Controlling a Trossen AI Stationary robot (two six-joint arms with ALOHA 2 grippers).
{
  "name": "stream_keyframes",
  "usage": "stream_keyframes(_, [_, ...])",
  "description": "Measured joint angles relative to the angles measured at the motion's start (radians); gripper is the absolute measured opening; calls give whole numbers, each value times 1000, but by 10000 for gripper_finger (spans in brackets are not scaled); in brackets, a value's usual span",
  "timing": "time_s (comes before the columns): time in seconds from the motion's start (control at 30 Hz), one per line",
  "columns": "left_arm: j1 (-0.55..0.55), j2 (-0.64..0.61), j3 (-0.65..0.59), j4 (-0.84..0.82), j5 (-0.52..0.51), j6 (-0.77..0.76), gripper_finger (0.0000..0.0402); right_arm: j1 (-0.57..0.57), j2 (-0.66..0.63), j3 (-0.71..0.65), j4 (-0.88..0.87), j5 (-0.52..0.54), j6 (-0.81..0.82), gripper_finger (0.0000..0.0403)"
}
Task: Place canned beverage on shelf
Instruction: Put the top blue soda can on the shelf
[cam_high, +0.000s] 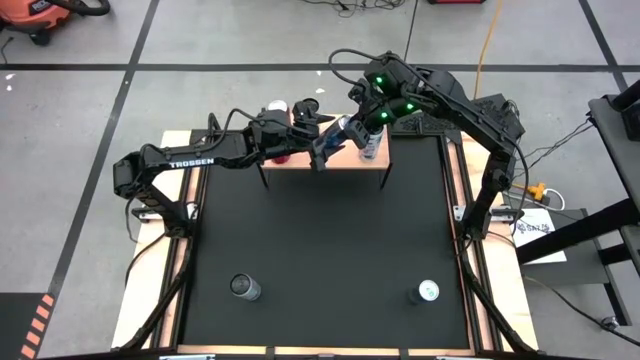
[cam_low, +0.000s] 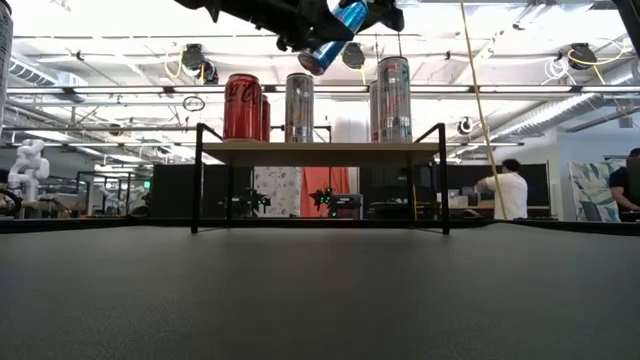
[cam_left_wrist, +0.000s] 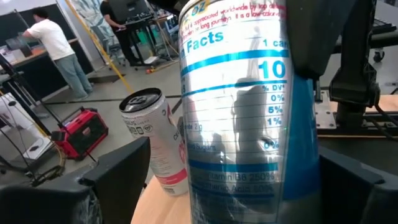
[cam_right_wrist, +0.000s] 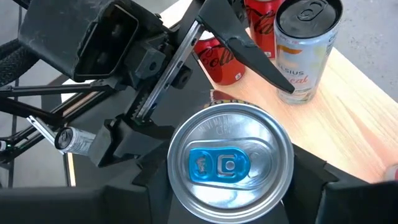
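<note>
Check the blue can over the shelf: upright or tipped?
Tipped. In the low view the blue can hangs slanted above the shelf, clear of its top, while the cans standing on the shelf are upright. The right gripper holds it.

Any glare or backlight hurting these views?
Low view: bright ceiling lights backlight the shelf, so its legs go dark. Left wrist view: the blue can mirrors the room across its label. Right wrist view: soft sheen on that can's lid.
</note>
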Motion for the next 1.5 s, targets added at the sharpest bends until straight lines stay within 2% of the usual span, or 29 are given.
stream_keyframes(1.03, [-5, -2, 0, 32, -1, -1, 369, -1, -3, 0, -3, 3, 2, 198])
stream_keyframes(1.5, [-6, -3, 0, 32, -34, 1, 369, -2, -3, 0, 7, 7, -1, 198])
